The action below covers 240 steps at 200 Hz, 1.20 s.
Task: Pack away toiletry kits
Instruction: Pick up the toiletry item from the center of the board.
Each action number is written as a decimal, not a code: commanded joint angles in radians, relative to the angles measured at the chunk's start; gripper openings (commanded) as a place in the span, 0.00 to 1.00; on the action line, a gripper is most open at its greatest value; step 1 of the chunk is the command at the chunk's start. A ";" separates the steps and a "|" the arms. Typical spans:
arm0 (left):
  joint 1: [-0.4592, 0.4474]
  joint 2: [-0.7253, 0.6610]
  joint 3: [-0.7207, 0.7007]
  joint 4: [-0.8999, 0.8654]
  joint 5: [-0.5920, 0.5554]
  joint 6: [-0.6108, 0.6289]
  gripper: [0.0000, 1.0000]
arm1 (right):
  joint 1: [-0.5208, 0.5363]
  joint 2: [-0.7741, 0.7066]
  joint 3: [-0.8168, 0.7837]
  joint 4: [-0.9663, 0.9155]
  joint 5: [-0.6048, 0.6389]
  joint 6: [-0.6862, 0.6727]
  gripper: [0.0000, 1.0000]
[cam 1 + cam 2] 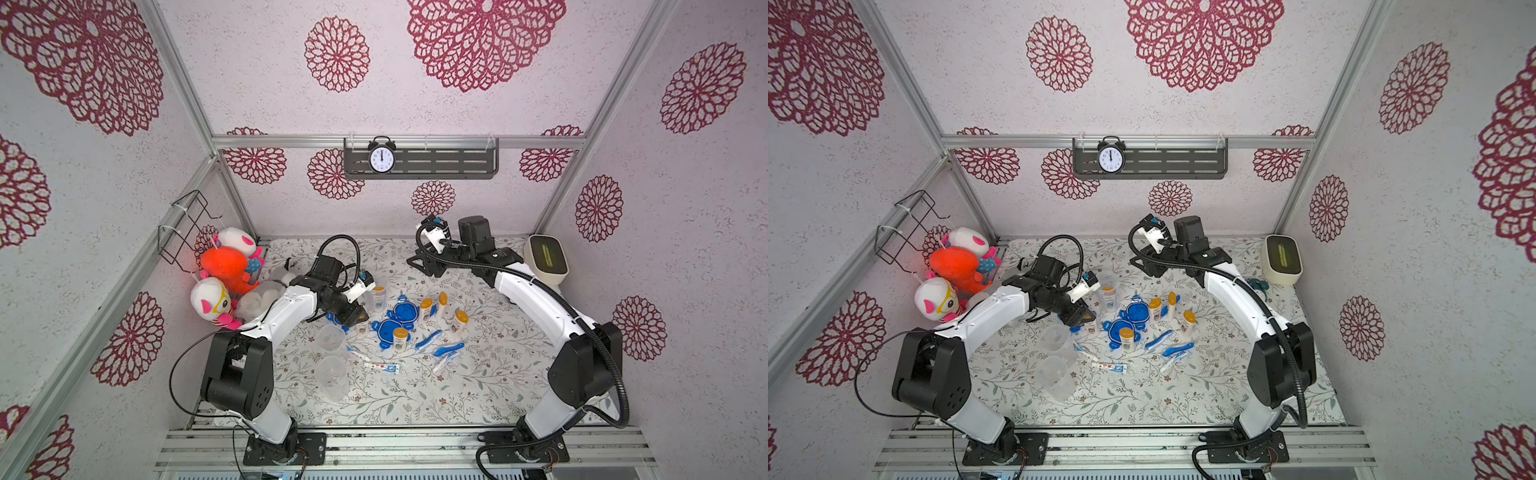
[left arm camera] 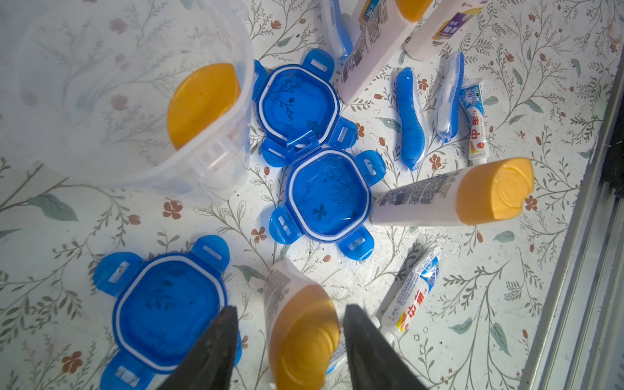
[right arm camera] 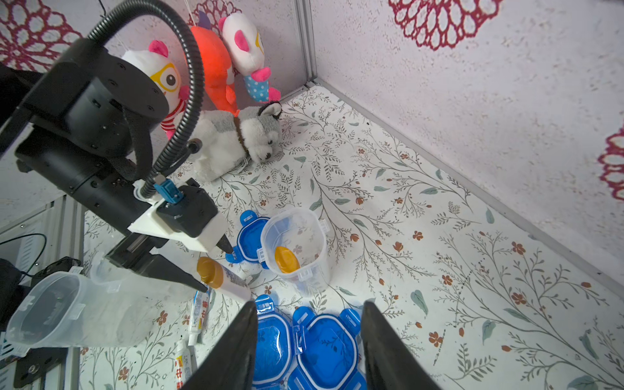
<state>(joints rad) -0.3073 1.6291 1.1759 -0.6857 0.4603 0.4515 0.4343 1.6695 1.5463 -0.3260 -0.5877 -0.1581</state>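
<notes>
Barely started: left of the blue lid pair (image 1: 397,319) two cups (image 1: 331,338) sit empty, one cup (image 2: 216,158) behind it holds one bottle (image 2: 202,104), and the other bottles (image 1: 426,309), toothbrushes (image 1: 428,338) and tubes (image 1: 381,366) lie loose around it. My left gripper (image 2: 290,308) straddles another bottle (image 2: 300,341) left of the pair with jaws apart; the left wrist view shows that gap, both top views hide it. My right gripper (image 3: 309,304) hangs open and empty behind the pair.

A staged robot test cell, dressed as a domestic room, was shown. It was framed by aluminium profiles (image 1: 282,142) and lined with wallpaper panels (image 1: 415,104) printed with crimson medallions. The tabletop (image 1: 415,399) was covered in a floral cloth, an alarm clock (image 1: 381,159) was set on a metal wall shelf (image 1: 457,160), plush toys (image 1: 226,266) were hung in a corner, and two robot arms (image 1: 291,307) were bolted to front rails (image 1: 415,446).
</notes>
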 commanded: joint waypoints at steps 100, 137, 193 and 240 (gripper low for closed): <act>-0.025 0.051 0.004 -0.022 -0.033 0.000 0.42 | -0.007 -0.068 -0.077 -0.096 -0.021 0.056 0.51; -0.030 0.043 0.004 -0.015 -0.041 0.004 0.37 | -0.010 -0.068 -0.074 -0.102 -0.024 0.040 0.51; -0.030 0.042 0.030 -0.021 -0.046 -0.007 0.25 | -0.024 -0.077 -0.080 -0.095 -0.029 0.030 0.51; -0.031 0.014 0.043 -0.024 -0.069 0.007 0.21 | -0.035 -0.094 -0.109 -0.074 -0.041 0.028 0.51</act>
<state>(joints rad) -0.3313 1.6722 1.1828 -0.7013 0.4011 0.4408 0.4114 1.6417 1.4551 -0.4168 -0.6071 -0.1123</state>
